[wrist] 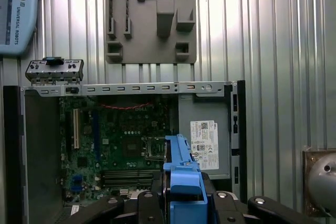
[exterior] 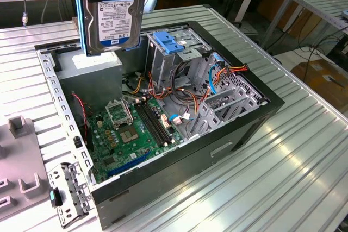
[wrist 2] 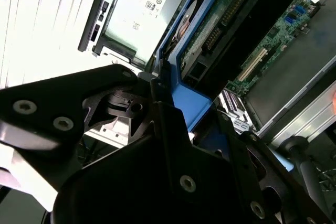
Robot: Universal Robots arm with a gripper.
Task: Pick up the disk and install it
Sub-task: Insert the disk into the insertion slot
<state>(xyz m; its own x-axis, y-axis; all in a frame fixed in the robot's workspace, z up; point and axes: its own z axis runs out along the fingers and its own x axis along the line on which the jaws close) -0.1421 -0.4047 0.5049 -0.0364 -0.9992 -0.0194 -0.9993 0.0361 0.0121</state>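
Ribbed metal tabletop [exterior: 272, 183]. Open computer case [exterior: 217, 148] on its side at centre. Grey moulded fixture [exterior: 19, 172] at exterior view's left, near case. Small metal bracket [exterior: 68, 194] just beside case corner. Blue-grey pendant [wrist: 16, 14] near fixture in first wrist view.

Open computer case [exterior: 163, 183] lies on its side on a ribbed metal table [exterior: 283, 177], interior exposed. A green motherboard [exterior: 130, 134] covers the case floor. A grey power-supply box [exterior: 81, 71] with a white label sits in the corner at the exterior view's left. A silver drive cage [exterior: 163, 69] with a light-blue latch [exterior: 168, 42] stands upright near it, with red, orange and yellow wires [exterior: 231, 71] beyond. Outside the case are a grey fixture plate [exterior: 19, 172], a small metal bracket [exterior: 68, 194] just beside the case wall, and a pale blue pendant [wrist: 16, 14].
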